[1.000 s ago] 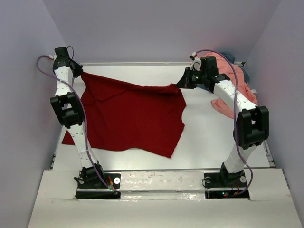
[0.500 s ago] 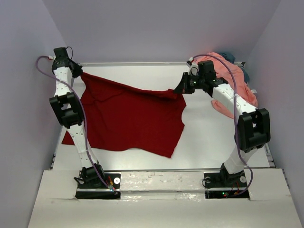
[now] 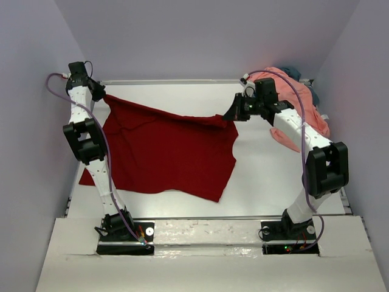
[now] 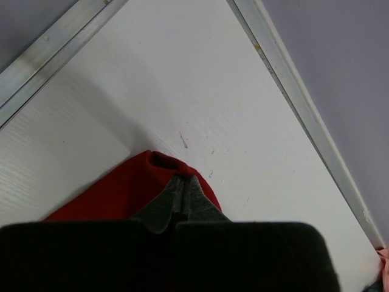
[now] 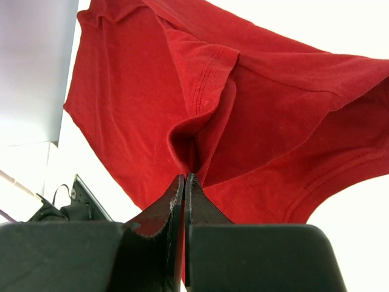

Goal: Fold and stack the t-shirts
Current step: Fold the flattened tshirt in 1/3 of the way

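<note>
The dark red t-shirt (image 3: 164, 152) is spread across the desk (image 3: 267, 176), with its far edge lifted. One corner is pinched in the closed left jaws at 10 o'clock, another in the closed right jaws at 1 o'clock. The salmon pink t-shirt (image 3: 307, 106) is heaped at 2 o'clock.

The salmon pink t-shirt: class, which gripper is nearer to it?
Right. The right gripper, holding the dark red t-shirt, is just left of the salmon pink t-shirt; the left gripper is at the far left corner.
</note>
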You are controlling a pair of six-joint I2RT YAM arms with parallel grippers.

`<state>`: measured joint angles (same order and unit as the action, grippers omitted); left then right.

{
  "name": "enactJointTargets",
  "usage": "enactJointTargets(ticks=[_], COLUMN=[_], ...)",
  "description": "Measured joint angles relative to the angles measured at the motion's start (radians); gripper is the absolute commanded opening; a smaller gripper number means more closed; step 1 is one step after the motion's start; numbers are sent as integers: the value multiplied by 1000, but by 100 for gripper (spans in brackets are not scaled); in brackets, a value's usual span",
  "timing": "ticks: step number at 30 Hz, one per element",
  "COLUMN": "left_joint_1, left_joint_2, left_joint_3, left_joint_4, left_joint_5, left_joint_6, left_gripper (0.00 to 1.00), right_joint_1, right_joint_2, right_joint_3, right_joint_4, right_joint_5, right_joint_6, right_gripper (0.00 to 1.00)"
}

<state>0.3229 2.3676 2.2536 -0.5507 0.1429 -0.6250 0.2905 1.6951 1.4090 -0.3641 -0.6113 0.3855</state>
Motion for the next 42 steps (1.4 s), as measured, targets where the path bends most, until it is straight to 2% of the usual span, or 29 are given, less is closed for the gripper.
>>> enactJointTargets(ticks=[42], left_joint_1=[31], left_joint_2=[-93], left_joint_3=[-103], left_joint_4=[-106], left_joint_5=[3], left_joint_6=[61], left_gripper=[0], right_joint_1=[31], right_joint_2=[-128], right_joint_3=[-189], right_joint_4=[-59], right_joint_5=[-2], right_joint_6=[2], right_gripper=[0])
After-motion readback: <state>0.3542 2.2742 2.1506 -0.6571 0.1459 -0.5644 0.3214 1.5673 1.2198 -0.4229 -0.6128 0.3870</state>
